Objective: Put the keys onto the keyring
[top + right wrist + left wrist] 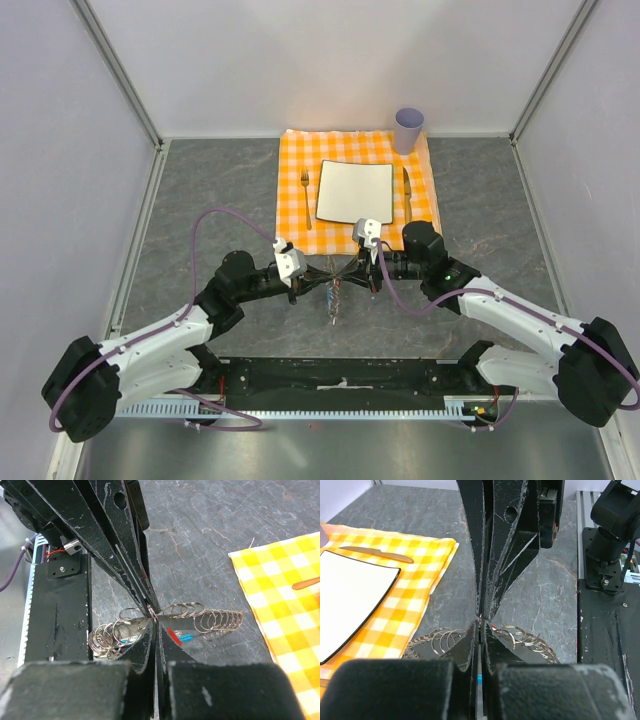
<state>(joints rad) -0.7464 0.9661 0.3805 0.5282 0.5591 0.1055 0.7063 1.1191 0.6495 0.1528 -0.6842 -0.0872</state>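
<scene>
The keyring (334, 300) is a chain of silvery rings hanging above the grey table between my two grippers; it also shows in the right wrist view (220, 620) and the left wrist view (445, 639). Its blue tab (186, 638) lies under the chain. The key's red head (173, 635) sits beside my right finger, just under the chain, and it peeks out in the left wrist view (493, 627). My left gripper (481, 626) and right gripper (156, 621) are both shut, tip to tip, pinching one small ring of the chain.
An orange checked cloth (358, 178) lies behind the grippers with a white square plate (355, 190), a fork (306, 195), a knife (407, 190) and a lilac cup (408, 129). Grey walls close in the left and right sides.
</scene>
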